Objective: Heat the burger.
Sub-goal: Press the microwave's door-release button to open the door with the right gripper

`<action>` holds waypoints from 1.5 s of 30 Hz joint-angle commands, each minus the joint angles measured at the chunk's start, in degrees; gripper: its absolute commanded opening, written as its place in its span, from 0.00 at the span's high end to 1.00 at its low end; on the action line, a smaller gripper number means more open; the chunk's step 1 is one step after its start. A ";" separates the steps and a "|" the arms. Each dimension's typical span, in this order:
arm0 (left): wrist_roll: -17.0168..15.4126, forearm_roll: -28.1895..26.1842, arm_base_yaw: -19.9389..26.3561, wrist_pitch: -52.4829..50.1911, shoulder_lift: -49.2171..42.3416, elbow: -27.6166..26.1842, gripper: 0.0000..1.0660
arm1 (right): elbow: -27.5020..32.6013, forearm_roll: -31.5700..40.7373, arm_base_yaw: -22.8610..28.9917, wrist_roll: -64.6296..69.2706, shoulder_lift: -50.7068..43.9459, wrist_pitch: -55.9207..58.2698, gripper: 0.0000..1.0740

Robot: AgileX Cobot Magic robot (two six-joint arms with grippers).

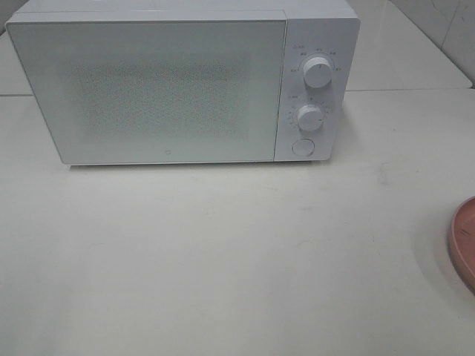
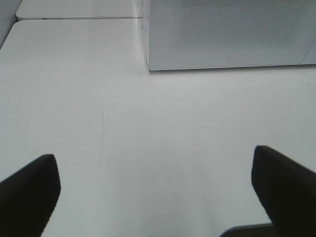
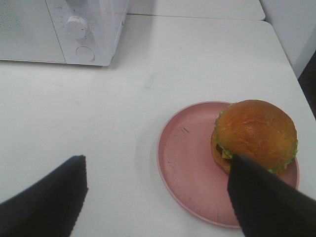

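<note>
The burger [image 3: 255,133], with a glossy brown bun and green lettuce, sits on a round pink plate [image 3: 190,168] on the white table. My right gripper [image 3: 158,197] is open above the plate's near edge; one finger [image 3: 269,202] partly covers the burger's edge, the other [image 3: 47,200] is over bare table. In the exterior high view only the plate's rim [image 1: 464,245] shows at the right edge, and neither arm is in sight. My left gripper [image 2: 155,190] is open over bare table in front of the white microwave [image 1: 182,81], whose door is shut.
The microwave has two round dials [image 1: 319,74] [image 1: 310,117] and a round button [image 1: 303,146] on its right panel. It stands at the back of the white table [image 1: 223,259]. A table seam [image 2: 74,19] runs behind it.
</note>
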 commanded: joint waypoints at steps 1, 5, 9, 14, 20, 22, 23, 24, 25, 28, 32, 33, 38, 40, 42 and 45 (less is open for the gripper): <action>-0.46 -0.11 -0.34 -0.74 -0.80 0.00 0.08 | 0.17 -0.34 -0.17 -0.46 -1.83 -0.86 0.29; -0.46 -0.11 -0.34 -0.74 -0.80 0.00 0.08 | 0.17 -0.34 -0.17 -0.46 -1.83 -0.86 0.29; -0.46 -0.11 -0.34 -0.74 -0.80 0.00 0.08 | 0.17 -0.34 -0.17 -0.46 -1.83 -0.86 0.29; -0.46 -0.11 -0.34 -0.74 -0.80 0.00 0.08 | 0.17 -0.34 -0.17 -0.52 -1.83 -0.86 0.29; -0.46 -0.11 -0.34 -0.74 -0.80 0.00 0.08 | -0.74 -0.40 -0.17 -0.46 -1.55 -1.83 0.29; -0.46 -0.11 -0.34 -0.74 -0.80 0.00 0.08 | -1.15 -0.34 -0.17 -0.40 -1.09 -2.12 0.29; -0.46 -0.11 -0.34 -0.74 -0.80 0.00 0.08 | -1.78 -0.34 -0.17 -0.40 0.29 -2.75 0.29; -0.46 -0.11 -0.34 -0.74 -0.80 0.00 0.08 | -2.06 -0.34 -0.17 -0.40 1.20 -3.04 0.29; -0.46 -0.11 -0.34 -0.74 -0.80 0.00 0.08 | -2.06 -0.34 -0.17 -0.40 1.20 -3.04 0.29; -0.46 -0.11 -0.34 -0.74 -0.80 0.00 0.08 | -2.06 0.00 -0.17 -0.40 5.44 -4.76 0.29; -0.46 -0.11 -0.34 -0.74 -0.80 0.00 0.08 | -2.06 -0.34 -0.17 -0.40 10.03 -6.70 0.29; -0.46 -0.11 -0.34 -0.74 -0.80 0.00 0.08 | -2.06 -0.34 -0.17 -0.40 10.03 -6.70 0.29; -0.46 -0.11 -0.34 -0.74 -0.80 0.00 0.08 | -2.06 -0.34 -0.17 -0.46 15.47 -9.97 0.29; -0.46 -0.11 -0.34 -0.74 -0.80 0.00 0.08 | -2.06 -0.34 -0.17 -0.46 18.05 -12.61 0.29; -0.46 -0.11 -0.34 -0.74 -0.80 0.00 0.08 | -2.06 -0.34 -0.17 -0.52 20.05 -14.84 0.29; -0.46 -0.11 -0.34 -0.74 -0.80 0.00 0.08 | -2.06 -0.34 -0.17 -0.52 22.75 -17.70 0.30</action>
